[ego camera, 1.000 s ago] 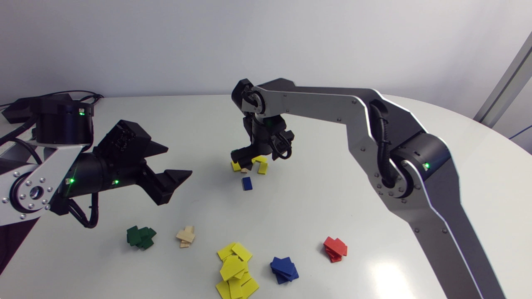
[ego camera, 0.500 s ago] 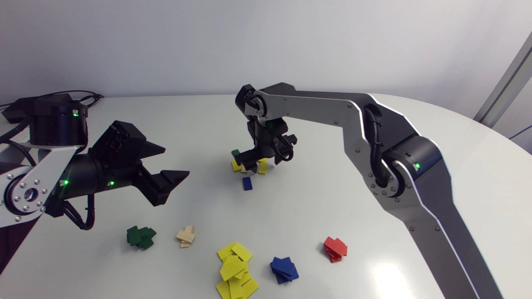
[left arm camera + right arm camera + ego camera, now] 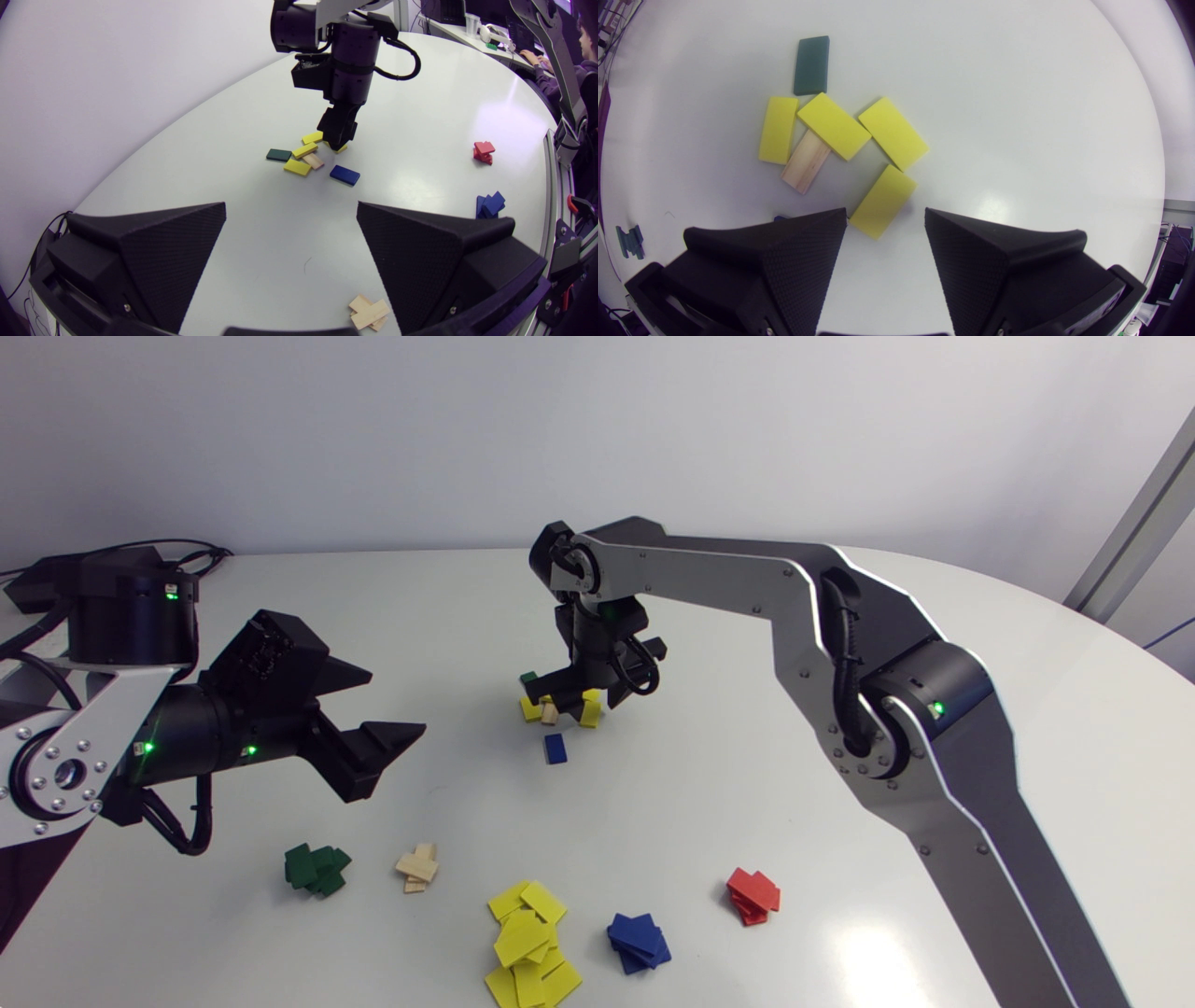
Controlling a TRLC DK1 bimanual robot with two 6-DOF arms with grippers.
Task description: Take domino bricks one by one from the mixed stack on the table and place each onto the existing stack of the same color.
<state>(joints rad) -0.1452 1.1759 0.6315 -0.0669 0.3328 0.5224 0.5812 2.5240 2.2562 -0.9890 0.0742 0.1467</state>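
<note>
Now the right gripper (image 3: 884, 213) hangs over the mixed pile (image 3: 558, 705) at mid-table, fingers parted and gripping nothing, one end of a yellow brick (image 3: 887, 193) lying between their tips. The left gripper (image 3: 291, 205) hovers well apart, fingers spread wide, empty. The yellow stack (image 3: 527, 943) sits near the table's front edge.

1. The table (image 3: 709, 803) is white, smooth and half-glossy, with a bright sheen near its front edge.
2. The yellow bricks (image 3: 833, 126) and the dark green brick (image 3: 811, 65) wear an even, matt coat of paint.
3. The bare brick (image 3: 805, 161) is unpainted wood (its grain shows plainly).
4. The fingers (image 3: 803, 261) of the right gripper (image 3: 885, 212) and the left gripper (image 3: 290, 204) are matt black with a fine, rough dotted texture.
5. The right arm's link (image 3: 709, 579) looks like satin silver-grey metal.
</note>
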